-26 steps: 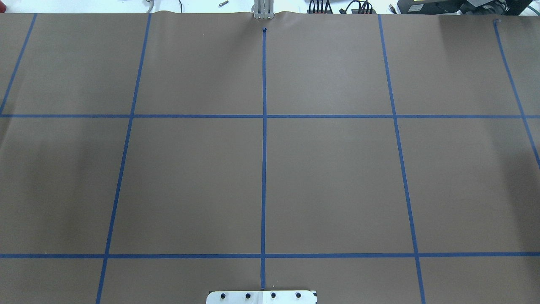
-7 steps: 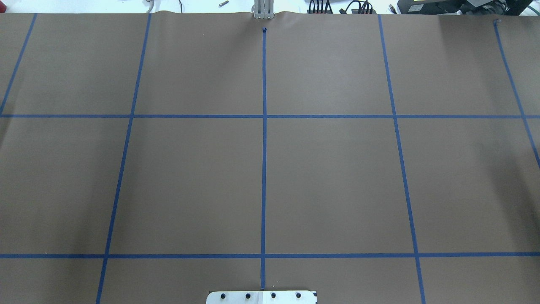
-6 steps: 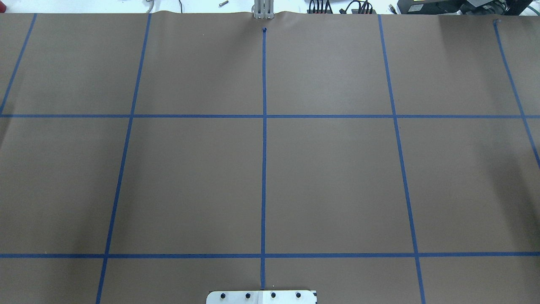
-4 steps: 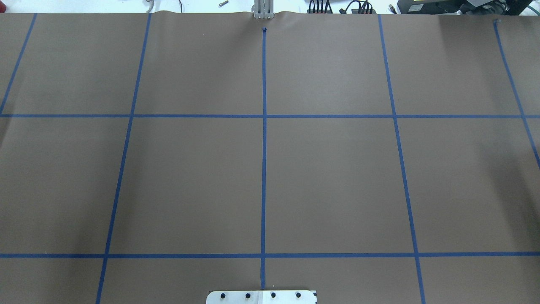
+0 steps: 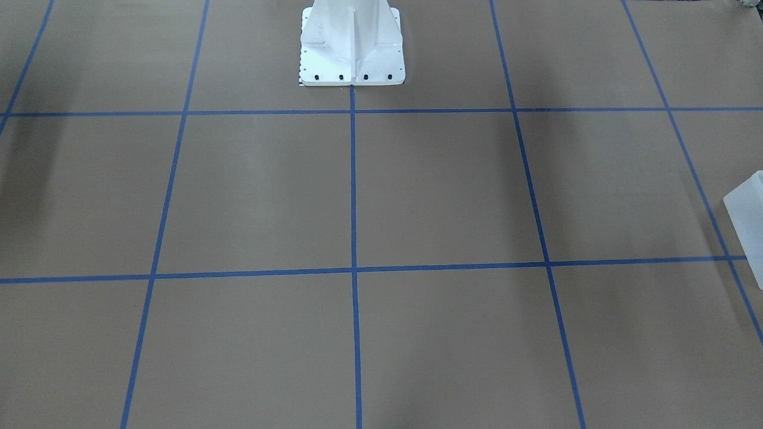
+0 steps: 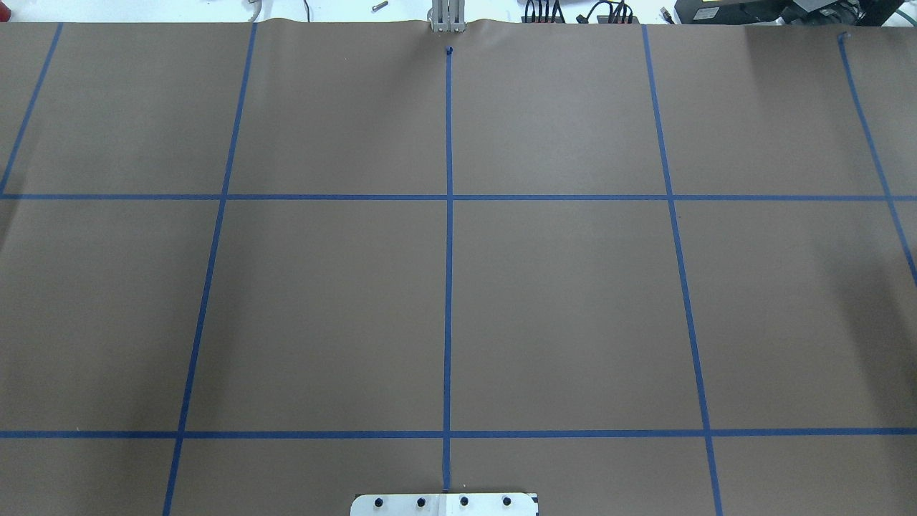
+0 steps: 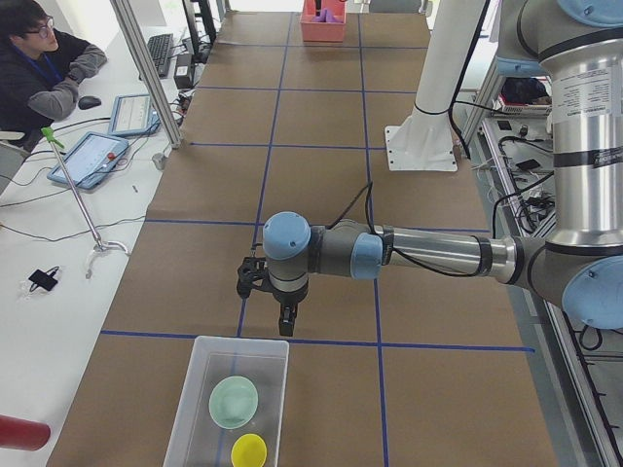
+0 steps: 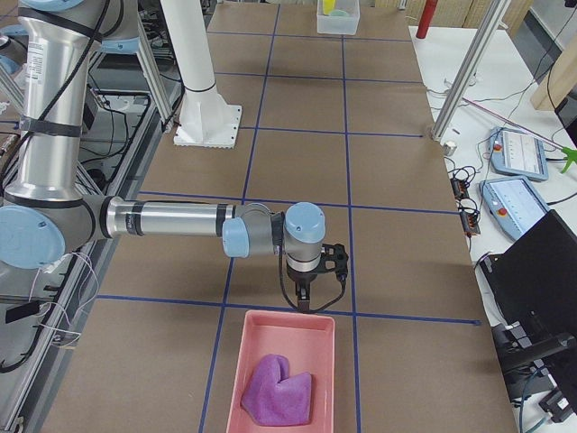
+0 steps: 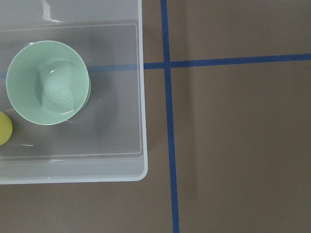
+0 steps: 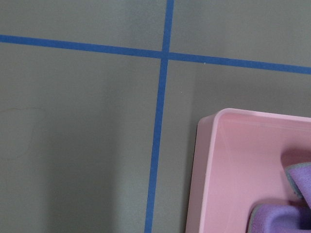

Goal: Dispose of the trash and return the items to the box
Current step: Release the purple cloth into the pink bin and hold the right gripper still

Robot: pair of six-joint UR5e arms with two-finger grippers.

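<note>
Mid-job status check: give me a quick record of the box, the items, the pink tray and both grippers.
box: table end by the left arm
bowl: inside box
cup: inside box, beside bowl
left gripper: above table near box edge; open or shut unclear
right gripper: above table near pink tray; open or shut unclear
purple cloth: in pink tray

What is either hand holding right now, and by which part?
Nothing shows in the left hand or the right hand. The bowl and cup lie in the box.
</note>
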